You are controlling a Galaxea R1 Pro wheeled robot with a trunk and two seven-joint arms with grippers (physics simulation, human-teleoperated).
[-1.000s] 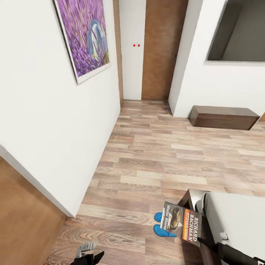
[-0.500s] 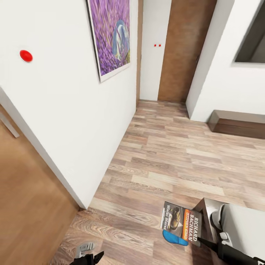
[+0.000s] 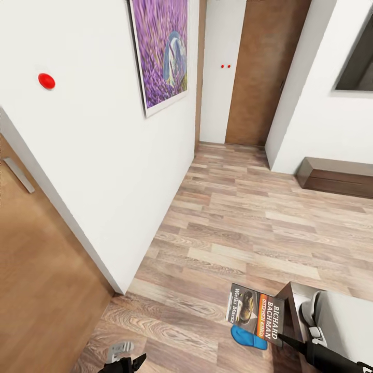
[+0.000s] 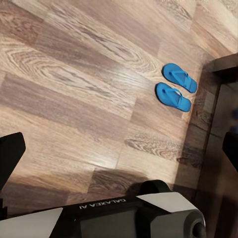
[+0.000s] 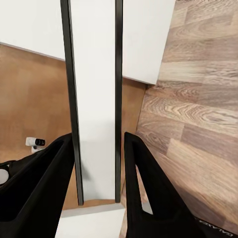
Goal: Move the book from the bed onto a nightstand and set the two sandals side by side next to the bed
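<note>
A white-walled bedroom with a plank floor (image 3: 243,223). The right gripper (image 5: 99,163) has its jaws clenched on the book (image 3: 255,311), held upright over the bed (image 3: 342,316) corner. The left gripper (image 3: 123,360) hangs released. Both sandals (image 4: 176,87) lie paired beside the bed; no nightstand shows, only a long bench cabinet (image 3: 336,176) far off.

The light-brown wood-plank floor (image 3: 233,228) carries everything here. Two bright-blue sandals (image 4: 176,88) lie flat on it, side by side and almost touching, just beside the dark-brown corner of the bed (image 3: 331,316). The bed itself stands on the floor, its grey mattress above the frame. Well apart from the bed, a long low dark-brown bench cabinet (image 3: 336,176) sits on the floor against the white wall.
</note>
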